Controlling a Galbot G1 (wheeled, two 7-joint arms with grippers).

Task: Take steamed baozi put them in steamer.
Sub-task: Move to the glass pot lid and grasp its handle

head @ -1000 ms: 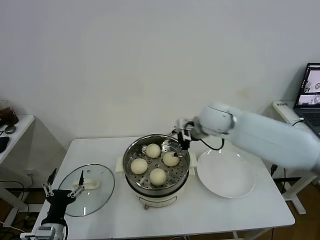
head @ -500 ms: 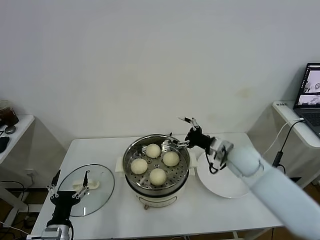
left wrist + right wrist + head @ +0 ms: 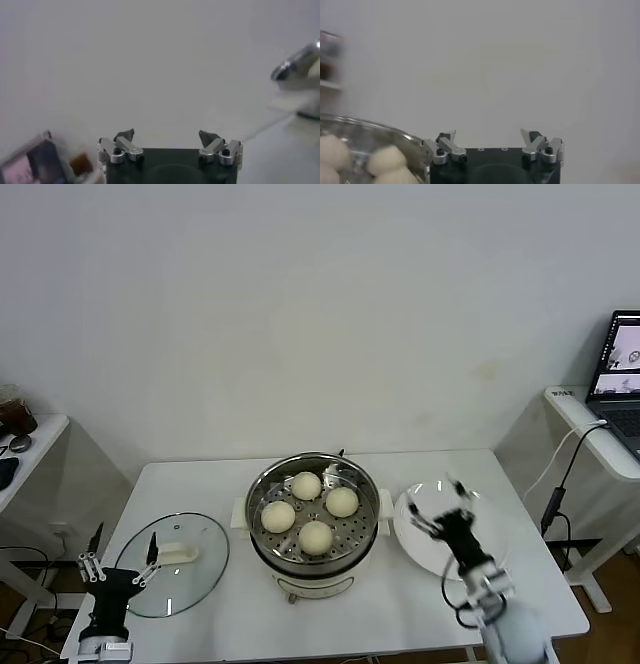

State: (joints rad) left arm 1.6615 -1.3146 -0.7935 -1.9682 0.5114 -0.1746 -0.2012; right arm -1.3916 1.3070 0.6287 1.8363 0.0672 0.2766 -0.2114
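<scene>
All four buns [image 3: 310,508] are sitting on the holey tray inside the steamer [image 3: 313,524], well off to the left of the right gripper [image 3: 448,504], which hangs over the white plate [image 3: 478,557] with its jaws spread and nothing in them. A second ago that gripper was right up at the far rim of the steamer next to the buns, now it's pulled back over the plate. The left gripper [image 3: 118,555] is held high over the table's near left corner by the glass lid [image 3: 195,572], jaws spread wide too, buns far off to its right.
</scene>
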